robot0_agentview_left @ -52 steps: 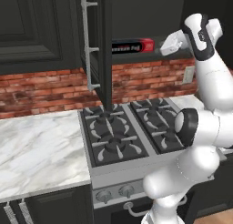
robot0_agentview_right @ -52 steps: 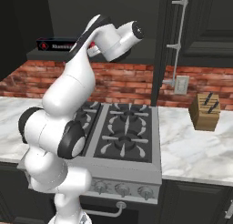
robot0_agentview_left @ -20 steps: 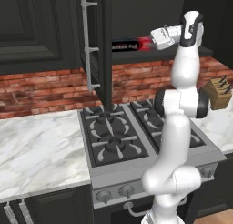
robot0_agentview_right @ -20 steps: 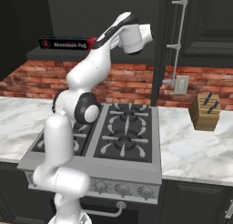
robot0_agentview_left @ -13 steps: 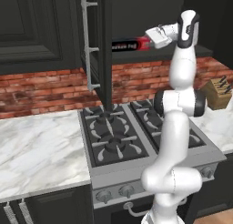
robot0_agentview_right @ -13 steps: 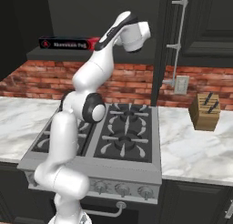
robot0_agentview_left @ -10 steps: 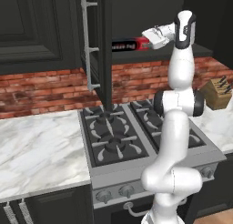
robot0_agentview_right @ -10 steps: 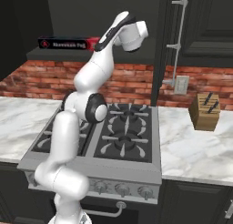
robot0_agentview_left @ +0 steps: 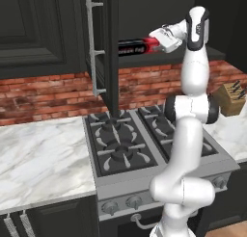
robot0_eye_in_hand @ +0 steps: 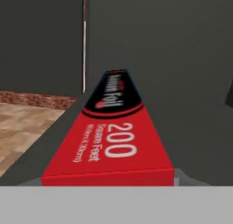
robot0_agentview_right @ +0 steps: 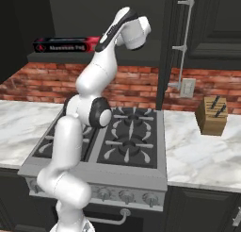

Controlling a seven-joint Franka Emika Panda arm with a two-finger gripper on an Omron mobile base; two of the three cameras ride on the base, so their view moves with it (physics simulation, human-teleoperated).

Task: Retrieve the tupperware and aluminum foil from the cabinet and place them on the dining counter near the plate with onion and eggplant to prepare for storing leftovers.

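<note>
- The aluminum foil (robot0_agentview_left: 132, 47) is a long black box with a red end. Its red end is lifted a little off the shelf of the open cabinet (robot0_agentview_left: 58, 29), above the stove (robot0_agentview_left: 144, 149).
- Seen from the hand, the red end of the foil box (robot0_eye_in_hand: 109, 150) is very close and has pale letters on it. The black part runs away toward the dark back of the cabinet.
- The gripper (robot0_agentview_left: 157, 42) is at the red end of the foil box. It is holding the box up at that end.
- The white arm reaches up from in front of the stove to the cabinet shelf.
- The cabinet door (robot0_agentview_left: 111, 53) stands open, on edge, just to one side of the foil box. It has a long silver bar handle (robot0_agentview_left: 91, 48).
- Below the cabinet is a red brick wall (robot0_agentview_left: 48, 96).
- The stove is under the foil box and has black burners.
- White marble counters (robot0_agentview_left: 38, 159) sit on both sides of the stove.
- A wooden knife block (robot0_agentview_right: 212, 115) stands on the counter well away from the stove.
- A pale wall socket (robot0_agentview_right: 187, 88) is on the brick wall near the knife block.
</note>
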